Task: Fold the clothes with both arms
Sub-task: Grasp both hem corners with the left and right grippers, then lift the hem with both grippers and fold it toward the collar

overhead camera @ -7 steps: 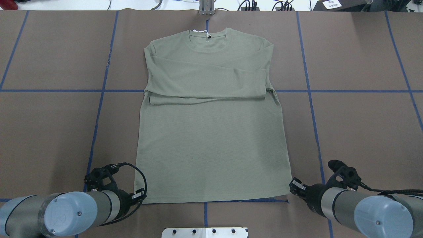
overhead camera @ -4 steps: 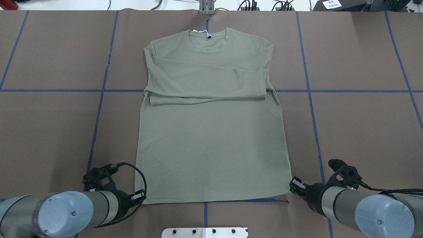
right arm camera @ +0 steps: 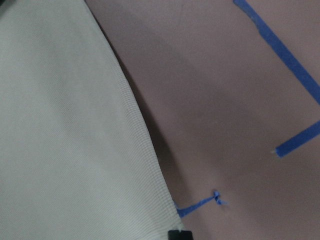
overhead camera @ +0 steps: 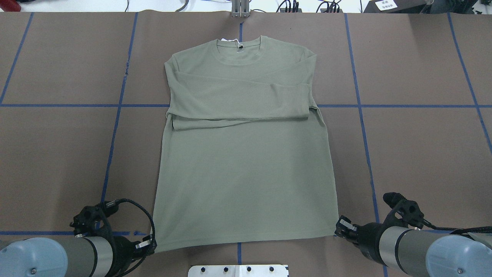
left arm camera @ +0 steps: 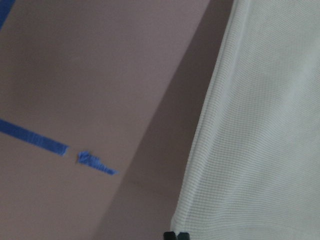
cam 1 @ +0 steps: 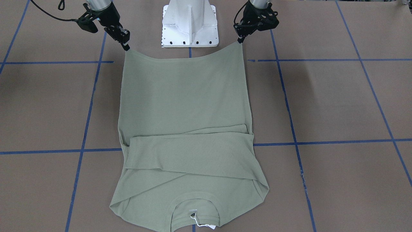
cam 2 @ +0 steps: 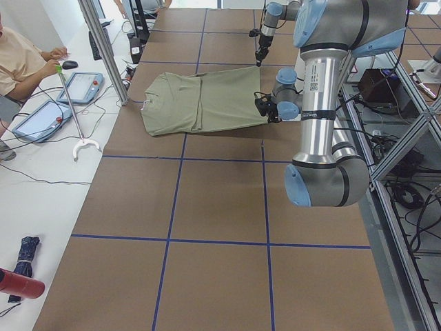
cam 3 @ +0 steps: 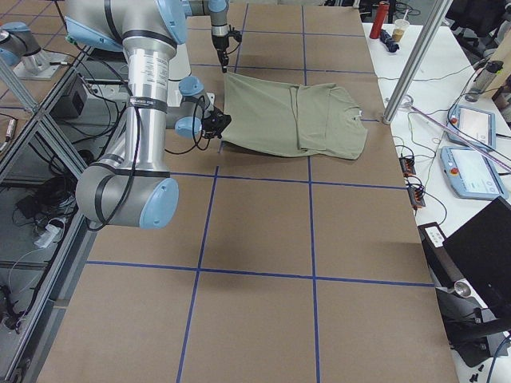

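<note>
My L claw (overhead camera: 150, 244) clamped on near-left corner of shirt (overhead camera: 242, 161); R claw (overhead camera: 339, 227) clamped on near-right corner. Near edge lifted off table (overhead camera: 423, 146), sleeves (overhead camera: 238, 92) folded across chest.

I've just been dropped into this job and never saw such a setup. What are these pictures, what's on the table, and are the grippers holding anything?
The machine is a left arm and a right arm flanking a white pedestal, each ending in a two-finger gripper. The overhead view looks from behind the robot, so its left gripper is on the left and its right gripper on the right. The front view faces the robot, so sides are mirrored. Two side views look along the table; two blurry close-ups come from wrist cameras. On the table lies one green long-sleeved shirt, collar away from the robot, sleeves folded across the chest. Each gripper is shut on a hem corner, and the hem is raised off the table.
</note>
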Tool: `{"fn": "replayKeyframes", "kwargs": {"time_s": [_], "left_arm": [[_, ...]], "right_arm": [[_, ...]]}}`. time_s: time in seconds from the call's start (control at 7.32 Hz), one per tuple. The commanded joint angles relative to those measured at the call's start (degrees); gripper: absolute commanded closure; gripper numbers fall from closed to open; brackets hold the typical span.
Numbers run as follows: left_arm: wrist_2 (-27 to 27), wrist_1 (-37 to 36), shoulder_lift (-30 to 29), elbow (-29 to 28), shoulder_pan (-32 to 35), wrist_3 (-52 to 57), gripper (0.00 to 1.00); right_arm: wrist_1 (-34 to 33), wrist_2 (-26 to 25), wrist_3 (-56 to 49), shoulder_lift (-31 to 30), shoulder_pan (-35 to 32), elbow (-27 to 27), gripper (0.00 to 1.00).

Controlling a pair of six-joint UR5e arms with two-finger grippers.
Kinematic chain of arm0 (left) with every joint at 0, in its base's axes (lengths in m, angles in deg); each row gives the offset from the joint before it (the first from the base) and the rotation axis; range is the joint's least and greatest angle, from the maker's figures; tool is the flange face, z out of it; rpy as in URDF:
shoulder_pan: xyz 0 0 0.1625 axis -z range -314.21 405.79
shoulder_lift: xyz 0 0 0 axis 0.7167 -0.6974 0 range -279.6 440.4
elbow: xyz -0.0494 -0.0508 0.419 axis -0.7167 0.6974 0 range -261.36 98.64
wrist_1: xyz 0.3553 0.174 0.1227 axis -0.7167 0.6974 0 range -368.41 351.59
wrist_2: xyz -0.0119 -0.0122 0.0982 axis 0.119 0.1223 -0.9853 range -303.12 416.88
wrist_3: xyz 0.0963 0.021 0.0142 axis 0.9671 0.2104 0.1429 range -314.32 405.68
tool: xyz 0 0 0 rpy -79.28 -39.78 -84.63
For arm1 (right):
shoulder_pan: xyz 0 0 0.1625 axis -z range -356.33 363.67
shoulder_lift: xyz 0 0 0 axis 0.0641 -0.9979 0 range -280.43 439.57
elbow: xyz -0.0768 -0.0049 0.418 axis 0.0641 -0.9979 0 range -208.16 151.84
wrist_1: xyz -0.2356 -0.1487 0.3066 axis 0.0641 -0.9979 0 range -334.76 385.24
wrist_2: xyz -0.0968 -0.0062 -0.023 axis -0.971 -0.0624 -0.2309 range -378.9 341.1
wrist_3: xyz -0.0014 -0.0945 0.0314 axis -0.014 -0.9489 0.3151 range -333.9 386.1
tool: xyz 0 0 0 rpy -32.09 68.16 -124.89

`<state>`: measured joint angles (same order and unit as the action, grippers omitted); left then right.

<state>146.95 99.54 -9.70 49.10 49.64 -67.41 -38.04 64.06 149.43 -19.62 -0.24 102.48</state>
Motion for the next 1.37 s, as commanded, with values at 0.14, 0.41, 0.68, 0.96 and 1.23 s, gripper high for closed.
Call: {"fn": "replayKeyframes", "kwargs": {"time_s": [0.14, 0.41, 0.68, 0.96, 1.23], "left_arm": [[-0.1, 0.0, 3.8, 5.3, -2.3, -3.4, 1.00], [0.4, -0.5, 2.8, 9.7, 1.8, -2.8, 1.00], [1.8, -1.0, -8.8, 2.9, 13.9, 7.6, 1.00], [6.6, -3.5, -18.2, -9.1, 26.8, 18.4, 1.00], [8.4, -1.7, -21.9, -18.8, 37.0, 28.4, 1.00]], "right_arm": [[0.0, 0.1, 0.1, -3.6, 4.2, 5.5, 1.00], [0.0, 0.1, -0.7, -3.7, -3.4, 6.6, 1.00], [0.0, 2.9, -12.4, 1.4, -13.4, 0.2, 1.00], [-6.4, 16.7, -22.0, 16.1, -31.2, -12.3, 1.00], [-17.8, 18.4, -35.6, 30.5, -40.0, -23.6, 1.00]]}}
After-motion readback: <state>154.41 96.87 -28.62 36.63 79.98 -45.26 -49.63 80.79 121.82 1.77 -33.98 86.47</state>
